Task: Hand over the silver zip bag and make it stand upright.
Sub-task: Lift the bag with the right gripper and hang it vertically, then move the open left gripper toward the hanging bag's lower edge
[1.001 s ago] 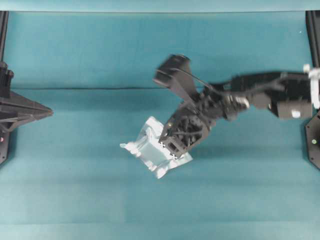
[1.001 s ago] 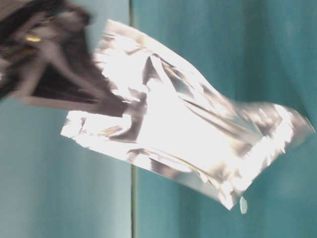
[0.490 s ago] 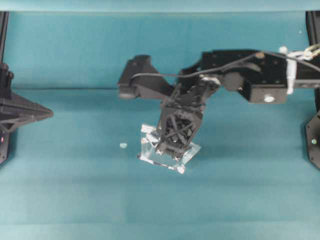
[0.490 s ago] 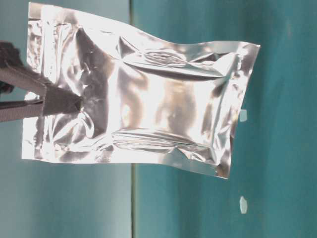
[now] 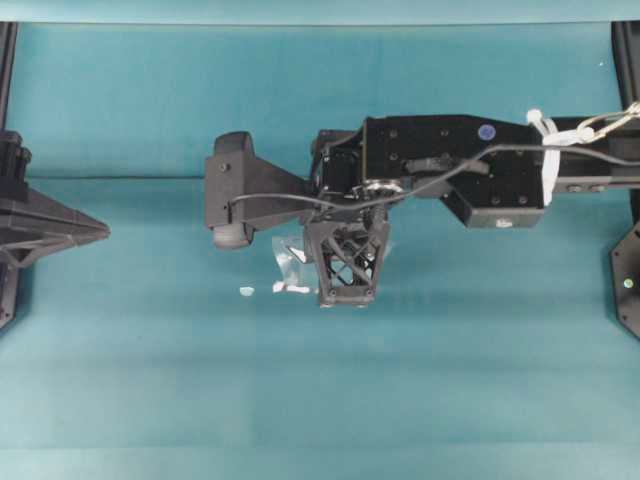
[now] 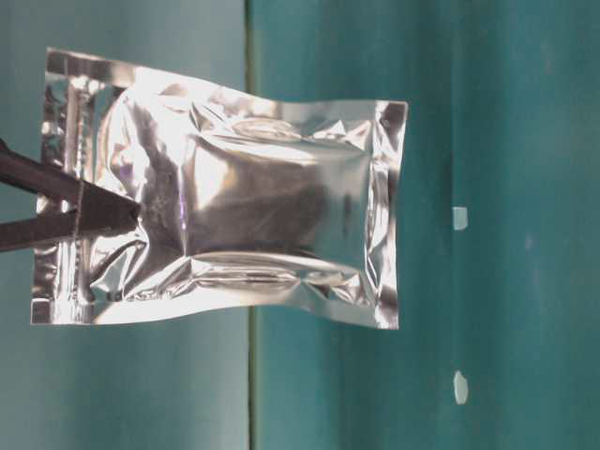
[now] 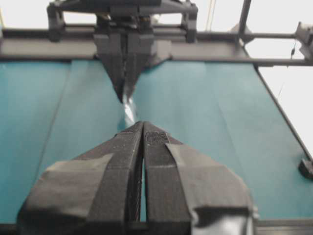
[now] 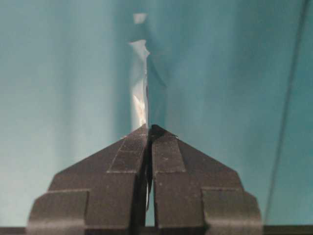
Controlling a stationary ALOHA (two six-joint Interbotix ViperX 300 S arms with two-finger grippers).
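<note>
The silver zip bag is a crinkled foil pouch with a darker centre panel. It hangs off the table from my right gripper, which is shut on its zip end. From overhead only thin slivers of the bag show beside the right gripper at mid-table. In the right wrist view the bag is an edge-on strip running out from the shut gripper. My left gripper stays at the left edge, shut and empty. Its own view shows its shut gripper facing the hanging bag.
Teal cloth covers the table. A small white speck lies on it just left of the bag. Black frame posts stand at the far corners.
The right arm has swung and turned its wrist, bringing the bag from a slanted, blurred pose to hanging steady and edge-on from above. The left arm has stayed put.
</note>
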